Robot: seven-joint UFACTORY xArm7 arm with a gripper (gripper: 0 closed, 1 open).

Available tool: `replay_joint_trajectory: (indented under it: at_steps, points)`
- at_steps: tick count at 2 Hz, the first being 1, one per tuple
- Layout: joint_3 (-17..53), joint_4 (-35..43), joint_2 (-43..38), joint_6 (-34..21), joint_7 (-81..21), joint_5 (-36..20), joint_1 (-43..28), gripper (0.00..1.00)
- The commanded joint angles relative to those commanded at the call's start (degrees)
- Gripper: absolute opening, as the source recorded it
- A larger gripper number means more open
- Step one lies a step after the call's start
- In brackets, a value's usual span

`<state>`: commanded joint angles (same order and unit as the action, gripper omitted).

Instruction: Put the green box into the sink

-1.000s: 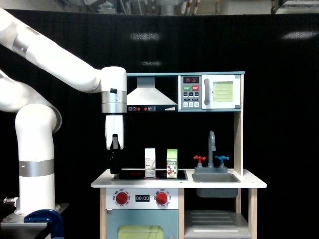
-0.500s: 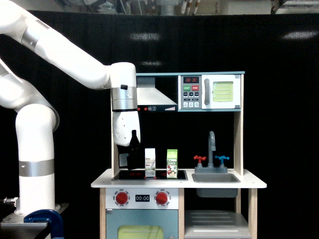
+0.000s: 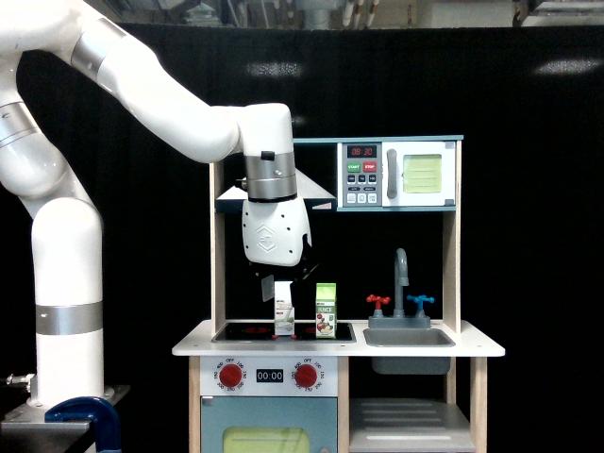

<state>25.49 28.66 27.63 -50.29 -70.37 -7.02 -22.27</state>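
Note:
The green box [image 3: 326, 310] stands upright on the stove top, its "JUICE" lettering facing the camera, between the white carton [image 3: 284, 319] and the sink [image 3: 408, 337]. My gripper [image 3: 283, 281] hangs from the white wrist just above the white carton, left of the green box and apart from it. Its dark fingers blend into the black backdrop, but the jaws stand open. Nothing visible is held.
A grey faucet [image 3: 401, 274] with red and blue taps rises behind the sink. The range hood [image 3: 316, 193] and microwave [image 3: 401, 174] sit overhead on the toy kitchen. A wooden post [image 3: 451, 274] stands at the exterior view's right.
The arm has swung toward the exterior view's right, from beside the kitchen's left post to over the white carton, and the wrist has rotated. Both cartons stayed put.

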Motion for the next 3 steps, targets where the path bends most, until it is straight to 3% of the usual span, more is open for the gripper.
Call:
replay_joint_trajectory:
  at_steps: [1, 3]
  points:
    - [7.19, 7.59, -9.55, -2.20, -20.33, -15.68, -11.93, 1.00]
    - [7.17, 17.57, -24.86, -9.95, -35.26, -29.86, -16.63, 1.00]
